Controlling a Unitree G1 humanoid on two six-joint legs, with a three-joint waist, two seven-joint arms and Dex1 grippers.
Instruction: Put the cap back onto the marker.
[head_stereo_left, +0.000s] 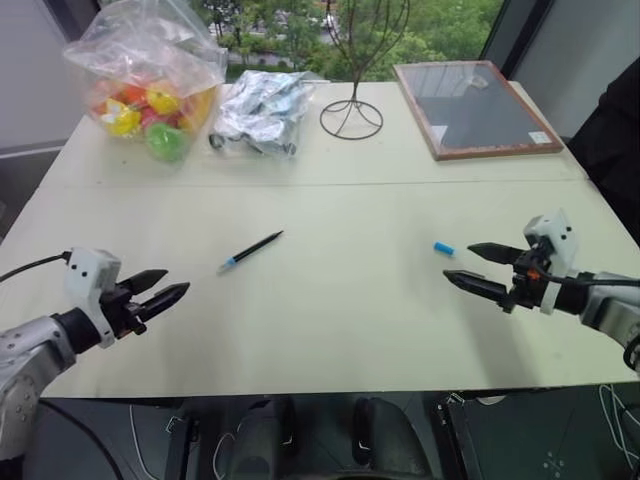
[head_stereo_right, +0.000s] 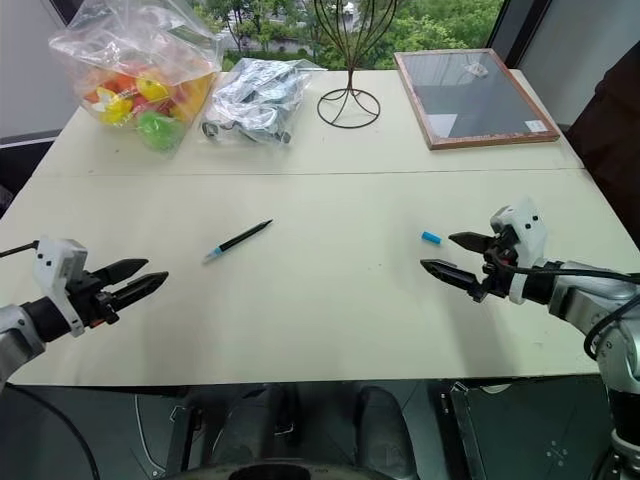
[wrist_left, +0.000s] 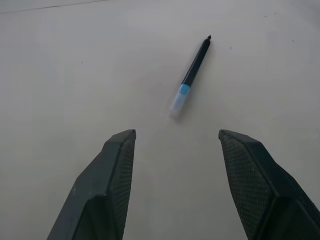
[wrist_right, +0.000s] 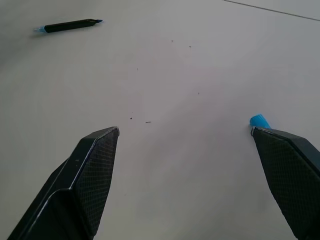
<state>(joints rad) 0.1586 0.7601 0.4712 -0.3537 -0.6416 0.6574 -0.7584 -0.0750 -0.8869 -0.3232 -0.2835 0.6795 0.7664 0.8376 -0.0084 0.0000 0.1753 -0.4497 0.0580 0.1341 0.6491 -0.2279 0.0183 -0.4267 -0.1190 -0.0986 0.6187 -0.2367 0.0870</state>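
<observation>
Marker (head_stereo_left: 251, 250) lies flat on the pale worktop (head_stereo_left: 340, 310), left of centre as I see it from the head camera. It sits on a diagonal: black body running up and away to the right, light blue end toward the near left. Uncapped.

Cap (head_stereo_left: 443, 248), a small light blue cylinder, lies on its side on the worktop right of centre, well apart from the marker. Nothing touches either item.

My left hand (head_stereo_left: 170, 291) hangs above the near left edge of the worktop, fingers parted with a clear gap and nothing between them. It points toward the marker; in the left wrist view the marker (wrist_left: 190, 79) lies ahead of the finger gap, apart from both fingers.

My right hand (head_stereo_left: 470, 265) hangs at the near right, jaws spread wide and empty, pointing inward across the worktop. The cap sits just beside its farther finger. In the right wrist view the cap (wrist_right: 259, 120) peeks out at the tip of one finger; whether they touch I cannot tell. The marker (wrist_right: 70, 25) shows far off across the surface.

Far side of the worktop, left to right: clear bag of coloured toys (head_stereo_left: 145, 85), crinkled silver foil bag (head_stereo_left: 262, 110), wire stand with a ring base (head_stereo_left: 352, 115), wood-framed dark board (head_stereo_left: 475, 105) lying flat.
</observation>
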